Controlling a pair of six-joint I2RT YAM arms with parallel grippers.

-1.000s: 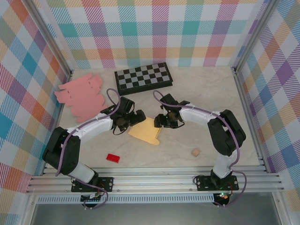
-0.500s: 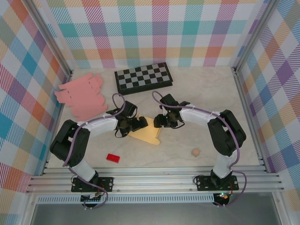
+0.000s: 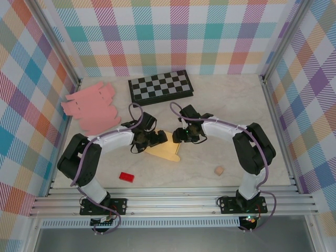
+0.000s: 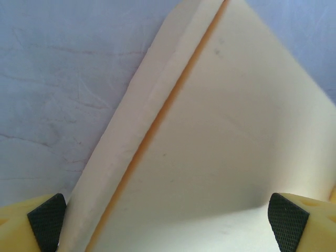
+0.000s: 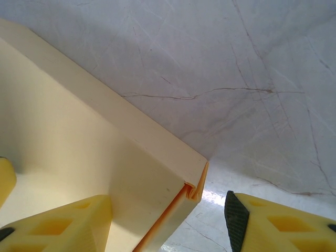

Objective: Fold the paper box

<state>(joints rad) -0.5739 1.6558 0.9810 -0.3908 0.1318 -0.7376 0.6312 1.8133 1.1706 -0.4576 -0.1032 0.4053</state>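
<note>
The paper box [image 3: 166, 151] is a pale yellow, partly folded sheet lying mid-table between the two arms. My left gripper [image 3: 158, 138] is at its upper left edge and stands open. In the left wrist view the black pads [image 4: 46, 223] sit far apart at the bottom corners, with the box's cream panel and a raised fold [image 4: 157, 121] between them. My right gripper [image 3: 181, 135] is at the box's upper right corner. It is open and straddles the folded corner wall [image 5: 191, 176], with a gap between the wall and the right pad [image 5: 236, 220].
A pink flat box blank [image 3: 92, 107] lies at the back left, a folded chessboard [image 3: 160, 86] at the back centre. A red block [image 3: 126, 177] sits near the front left and a small tan cube [image 3: 219, 170] near the front right.
My left gripper has moved a little toward the front. The yellow sheet now looks about the same shape, only more covered by the left gripper. The right arm has barely moved.
</note>
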